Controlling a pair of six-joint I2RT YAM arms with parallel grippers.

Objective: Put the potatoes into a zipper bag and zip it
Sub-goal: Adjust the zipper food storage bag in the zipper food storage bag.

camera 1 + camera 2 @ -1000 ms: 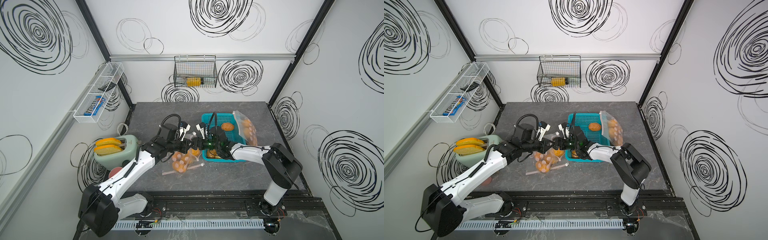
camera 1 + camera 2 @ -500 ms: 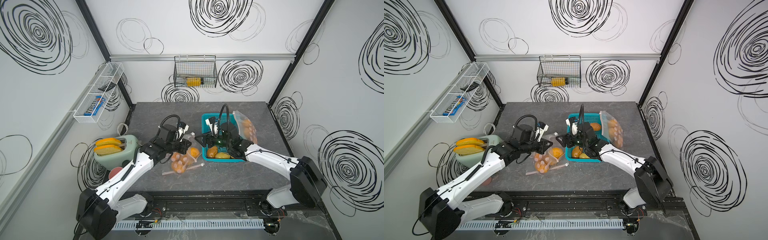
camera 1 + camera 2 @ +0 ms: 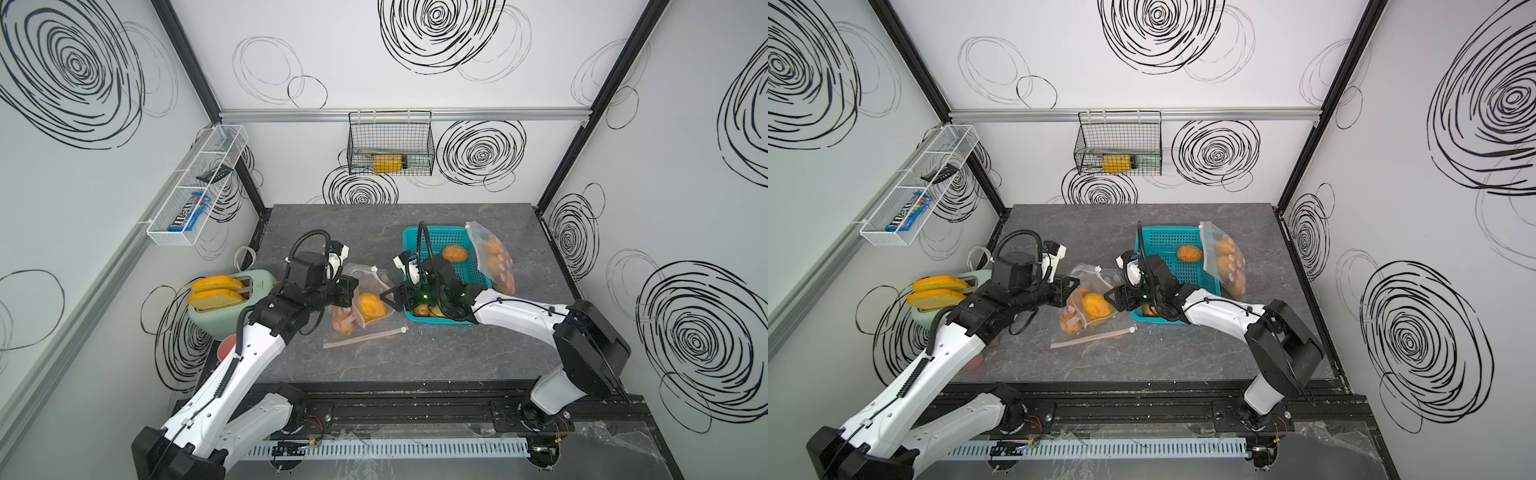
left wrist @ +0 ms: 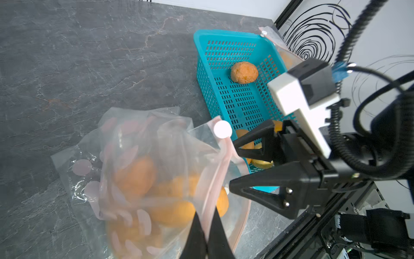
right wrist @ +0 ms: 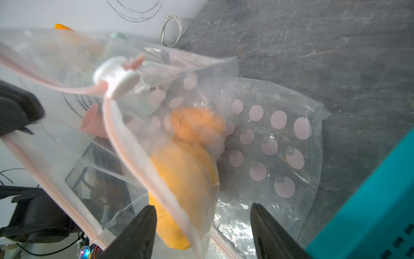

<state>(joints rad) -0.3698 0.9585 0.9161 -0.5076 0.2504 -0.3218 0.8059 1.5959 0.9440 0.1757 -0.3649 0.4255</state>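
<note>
Zipper bag (image 3: 360, 309) is slumped on the desk (image 3: 332, 232) just beside the teal basket (image 3: 440, 239), on the basket's side toward the left arm. Its mouth is held up and gapes toward the basket. Left claw (image 4: 205, 213) is pressed together, pinching the bag's pink rim. The white slider (image 4: 222, 129) sits on that rim, nearer the basket. Right claw (image 5: 201, 215) is spread wide and empty, tips at the bag mouth, its arm crossing the basket's front corner. Several orange potatoes (image 4: 143, 179) lie inside the bag. The uppermost potato (image 5: 186, 177) sits in the mouth just ahead of the right claw's jaws, close against one; contact cannot be told through the film. One loose potato (image 3: 454, 252) lies in the basket toward its back-wall end. A few more basket potatoes (image 3: 424, 310), one paler, show under the right wrist. Second dotted bag (image 3: 494, 266), holding potatoes, leans on the basket's opposite side. Desk is dark grey and stone-veined. Pale green toaster (image 3: 232, 303) with two toast slices (image 3: 216, 291) stands well apart from the basket, beyond the left arm. Walls are white with black scribbled rings. A black wire rack (image 3: 390, 145) hangs on the wall behind the basket.
</note>
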